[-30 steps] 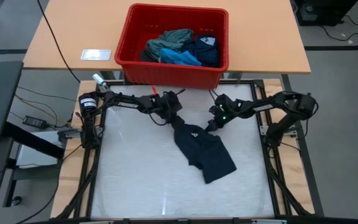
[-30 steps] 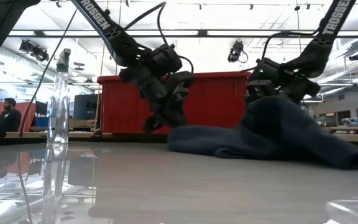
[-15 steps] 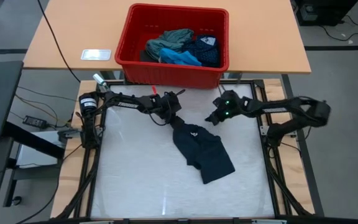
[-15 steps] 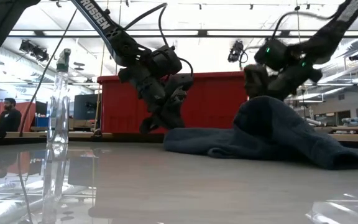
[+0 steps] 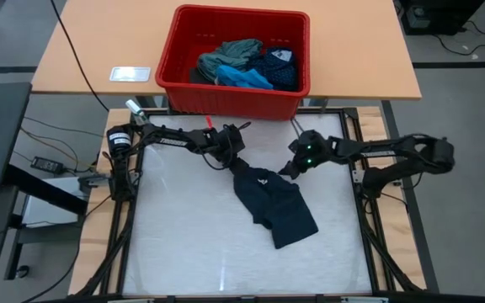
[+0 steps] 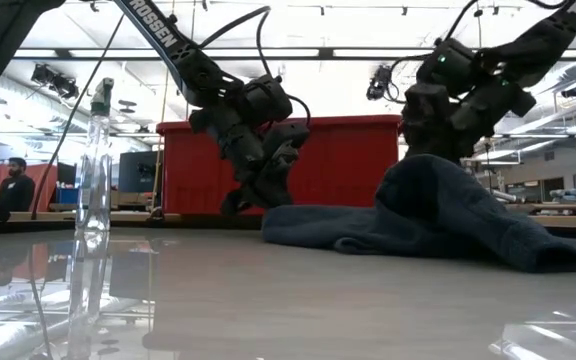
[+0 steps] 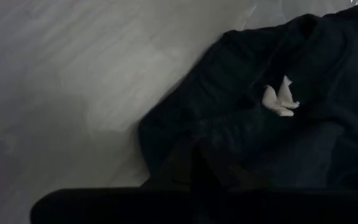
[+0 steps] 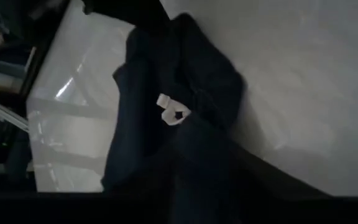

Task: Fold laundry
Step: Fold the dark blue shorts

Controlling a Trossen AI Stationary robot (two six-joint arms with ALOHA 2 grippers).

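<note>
Mid-table: dark navy cloth garment (image 5: 274, 204), long axis running from ten o'clock to five o'clock. At its ten o'clock corner, left gripper (image 5: 236, 161) pinched on the cloth. At two o'clock, right gripper (image 5: 290, 167) nearly touching; finger spread unclear.

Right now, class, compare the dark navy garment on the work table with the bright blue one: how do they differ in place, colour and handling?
The dark navy garment lies spread on the white table; the bright blue one sits bunched in the red bin. Navy is nearly black; blue is vivid. The left gripper is shut on the navy garment's corner; no gripper touches the blue. Both are soft, unfolded cloth.
</note>
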